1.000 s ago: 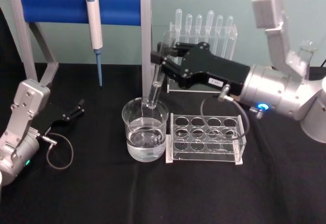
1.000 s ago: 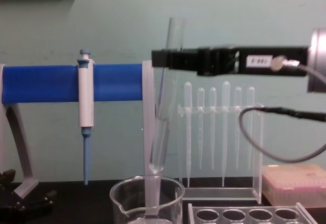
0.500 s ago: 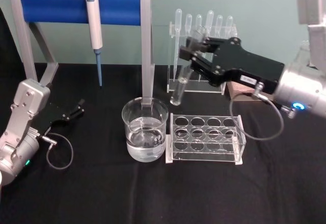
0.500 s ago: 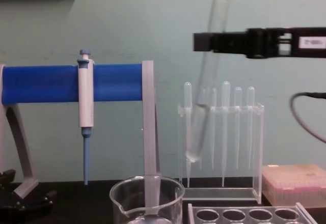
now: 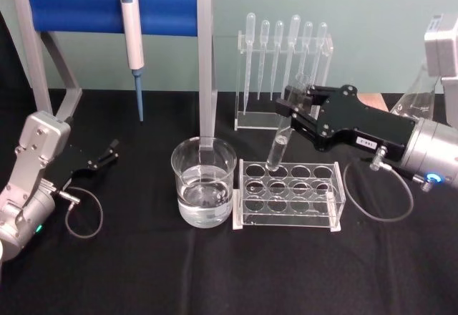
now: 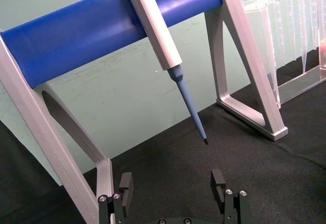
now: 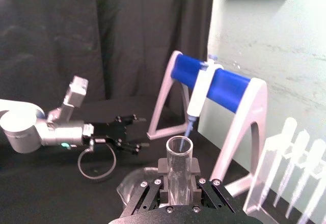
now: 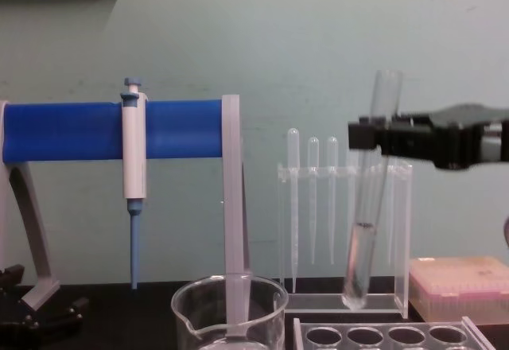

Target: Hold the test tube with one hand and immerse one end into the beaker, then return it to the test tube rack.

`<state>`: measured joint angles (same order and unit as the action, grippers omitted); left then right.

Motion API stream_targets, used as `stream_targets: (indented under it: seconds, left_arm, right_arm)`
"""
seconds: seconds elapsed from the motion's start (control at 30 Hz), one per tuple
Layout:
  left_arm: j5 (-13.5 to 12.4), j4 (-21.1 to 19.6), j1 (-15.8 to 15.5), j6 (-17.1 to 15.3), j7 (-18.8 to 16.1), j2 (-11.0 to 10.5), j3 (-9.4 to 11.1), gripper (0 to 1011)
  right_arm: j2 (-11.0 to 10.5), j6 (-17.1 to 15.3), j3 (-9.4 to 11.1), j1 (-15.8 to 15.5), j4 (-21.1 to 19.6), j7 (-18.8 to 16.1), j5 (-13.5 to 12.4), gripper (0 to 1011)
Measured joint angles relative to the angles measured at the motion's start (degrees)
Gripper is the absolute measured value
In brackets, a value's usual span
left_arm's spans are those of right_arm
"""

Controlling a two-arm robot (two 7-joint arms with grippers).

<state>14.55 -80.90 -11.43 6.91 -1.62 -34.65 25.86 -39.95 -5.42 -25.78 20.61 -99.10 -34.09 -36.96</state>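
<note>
My right gripper (image 5: 293, 104) is shut on the upper part of the test tube (image 5: 279, 145), a clear glass tube that hangs slightly tilted with its open rim up. In the chest view the test tube (image 8: 362, 243) holds a little liquid in its rounded end, which hovers just above the back left holes of the clear rack (image 5: 290, 204). The beaker (image 5: 204, 184), part full of water, stands to the left of the rack, apart from the tube. My left gripper (image 6: 172, 183) rests open on the table at the left, away from both.
A blue-barred stand (image 5: 114, 8) with a hanging white-and-blue pipettor (image 5: 132, 32) rises behind the beaker. A clear holder of plastic pipettes (image 5: 286, 43) stands behind the rack. A glass flask (image 5: 422, 100) and a pink box (image 8: 461, 282) are at the right.
My right gripper has carried the test tube out of the beaker, to the right and then down, and it now hangs over the rack. The left arm has not moved.
</note>
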Motion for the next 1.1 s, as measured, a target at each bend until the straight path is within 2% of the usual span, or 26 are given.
stream_targets:
  seconds: [0.37,1.1]
  left_arm:
    - [0.0,0.0,0.0,0.0,0.0,0.0,0.0,1000]
    - [0.0,0.0,0.0,0.0,0.0,0.0,0.0,1000]
  right_arm:
    - [0.6,1.4,-0.4,-1.4,3.1,0.1,1.6,226]
    - [1.6,2.3,-1.3,-3.1,5.6,-0.6,4.2,225]
